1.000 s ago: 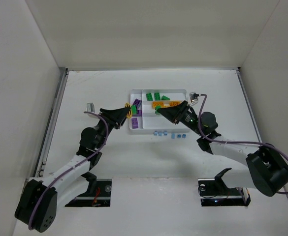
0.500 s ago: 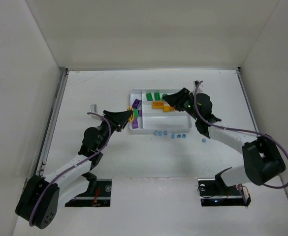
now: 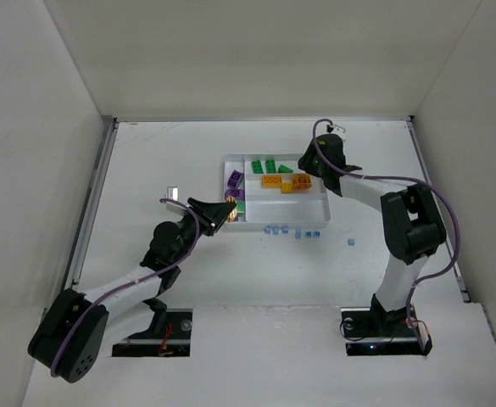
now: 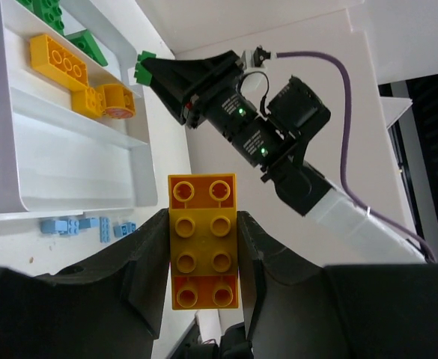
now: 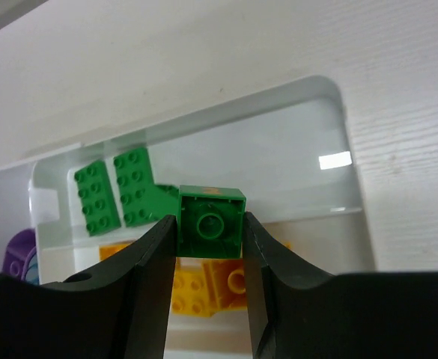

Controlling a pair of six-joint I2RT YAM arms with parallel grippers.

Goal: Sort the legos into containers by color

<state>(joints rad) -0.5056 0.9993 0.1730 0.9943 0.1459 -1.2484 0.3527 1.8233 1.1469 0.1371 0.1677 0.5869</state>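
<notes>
- Your left gripper (image 4: 204,224) is closed partway onto a yellow-orange brick (image 4: 204,247). One finger presses each long side, and the studs face the wrist camera.
- From above, that left gripper (image 3: 225,212) sits at the near left corner of the tray (image 3: 292,209), by its narrow end section.
- Your right gripper (image 5: 210,233) is clamped partway closed on a small green brick (image 5: 212,221), with both fingers touching its sides.
- From above, the right gripper (image 3: 305,168) is over the far right part of the tray. The wrist view puts the held green brick above the far long section.
- Far section: green legos (image 3: 269,166) lie flat, just left of the held one.
- Middle section: yellow-orange legos (image 3: 286,181) are bunched together.
- Narrow section: purple legos (image 3: 235,180).
- Light-blue legos (image 3: 294,231) are out on the table (image 3: 163,153), in a row just in front of the tray's near wall. One lies apart to the right.
</notes>
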